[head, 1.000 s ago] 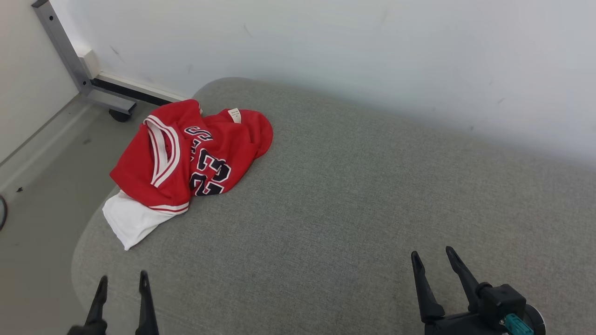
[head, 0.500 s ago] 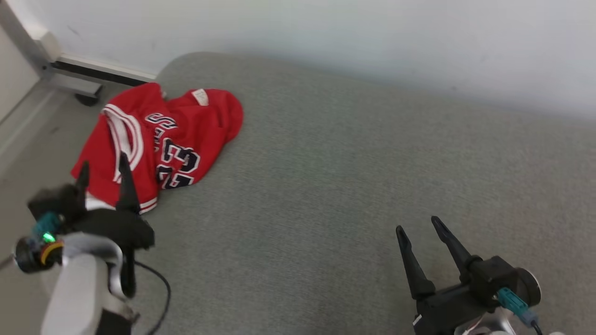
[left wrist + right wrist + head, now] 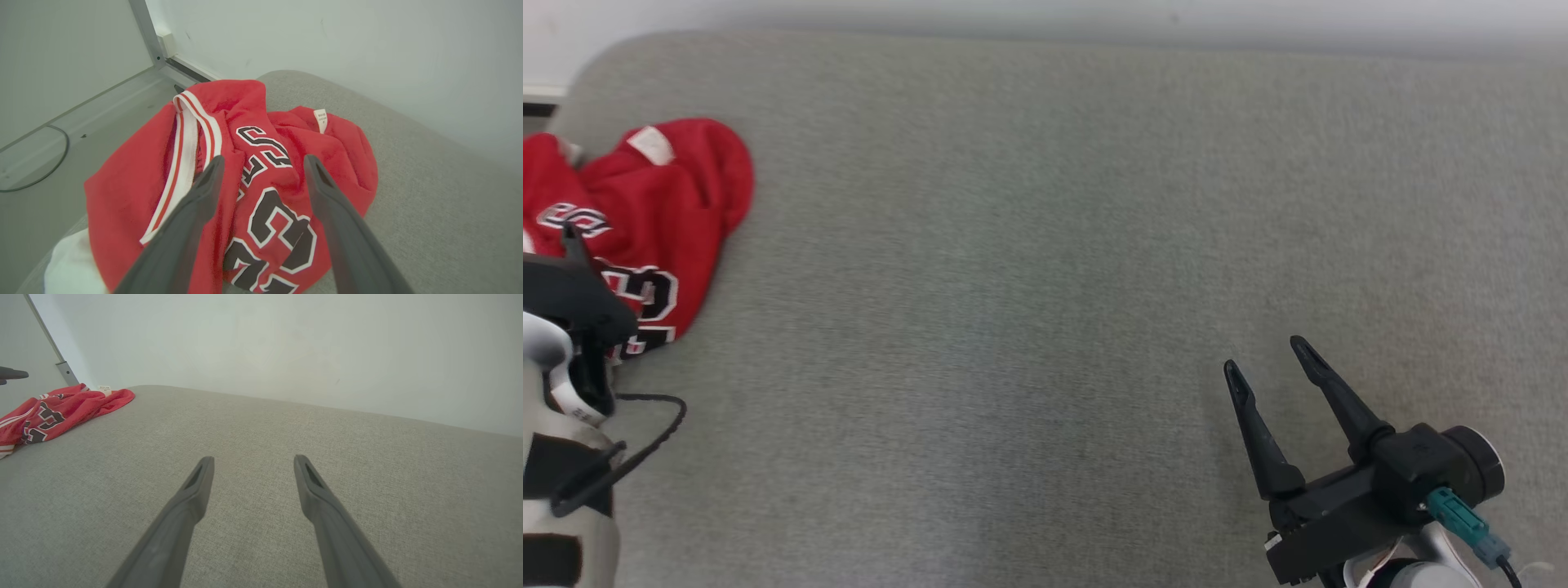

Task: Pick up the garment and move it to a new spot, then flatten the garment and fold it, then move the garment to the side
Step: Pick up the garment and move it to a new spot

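Observation:
The garment (image 3: 654, 204) is a red jersey with white trim and dark numbers, lying crumpled at the left end of the grey cushion (image 3: 1045, 245). My left gripper (image 3: 263, 159) hovers just over the garment (image 3: 130, 183), jaws open and astride the lettered folds, holding nothing. White fabric (image 3: 69, 265) pokes out from under the red at the near side. My left forearm (image 3: 556, 457) stands at the head view's left edge, in front of the garment. Far to the right, my right gripper (image 3: 1265, 354) is open over bare cushion. Its wrist view shows the garment (image 3: 61, 410) well off to the left.
The cushion's rounded left end drops to a grey floor, where a metal frame post (image 3: 143, 32) and a dark cable (image 3: 41, 171) stand. A white wall (image 3: 286, 343) runs along the cushion's far side.
The head camera has swung right and down, shifting the garment to the picture's left edge. My left arm has moved from the near edge to above the garment. Both grippers stay open.

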`<state>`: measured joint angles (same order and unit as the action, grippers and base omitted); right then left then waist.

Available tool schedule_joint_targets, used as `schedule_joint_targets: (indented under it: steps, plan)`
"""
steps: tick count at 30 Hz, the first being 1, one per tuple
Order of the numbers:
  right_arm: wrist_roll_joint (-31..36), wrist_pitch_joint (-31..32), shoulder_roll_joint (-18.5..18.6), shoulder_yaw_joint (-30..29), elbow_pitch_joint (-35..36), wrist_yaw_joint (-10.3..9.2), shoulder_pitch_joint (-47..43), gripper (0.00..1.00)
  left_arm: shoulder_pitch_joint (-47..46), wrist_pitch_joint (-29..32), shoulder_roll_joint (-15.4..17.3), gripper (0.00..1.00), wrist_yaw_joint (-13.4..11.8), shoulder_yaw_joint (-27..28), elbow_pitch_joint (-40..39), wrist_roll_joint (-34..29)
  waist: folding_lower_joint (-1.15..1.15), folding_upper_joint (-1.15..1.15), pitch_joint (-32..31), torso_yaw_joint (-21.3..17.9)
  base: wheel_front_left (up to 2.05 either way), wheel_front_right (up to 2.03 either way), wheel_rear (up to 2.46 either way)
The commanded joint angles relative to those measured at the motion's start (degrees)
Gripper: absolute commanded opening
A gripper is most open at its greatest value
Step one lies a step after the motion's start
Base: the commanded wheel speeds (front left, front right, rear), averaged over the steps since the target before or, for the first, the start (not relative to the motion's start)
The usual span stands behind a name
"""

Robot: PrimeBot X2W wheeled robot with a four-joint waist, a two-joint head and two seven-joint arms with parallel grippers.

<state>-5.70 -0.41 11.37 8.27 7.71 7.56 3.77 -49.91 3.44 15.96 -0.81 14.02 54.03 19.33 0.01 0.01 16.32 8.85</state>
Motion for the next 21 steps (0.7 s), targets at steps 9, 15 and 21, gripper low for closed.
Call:
schedule_joint_targets:
  steps: [9, 15, 21]
  plan:
    - [0.21, 1.19, 0.54, 0.50, 5.22, -0.12, -0.42, 1.00, -5.36, 5.26, 2.65, 1.00, -4.22, 1.14, 6.64, 1.15, -0.01, -0.01, 11.72, -8.98, 0.00, 0.00, 0.00]
    - [0.41, 1.10, -0.21, 0.44, 6.03, -0.12, -0.14, 1.00, -6.56, 7.60, 2.92, 1.00, -4.38, -0.53, 8.92, 0.13, -0.01, -0.01, 13.24, -9.14, 0.00, 0.00, 0.00]
    - [-0.16, 0.61, -0.49, 0.72, 5.00, -0.12, 0.83, 1.00, -5.84, 8.60, 2.66, 0.00, -3.89, -1.68, 10.46, 0.01, -0.01, -0.01, 12.17, -8.56, 0.00, 0.00, 0.00]
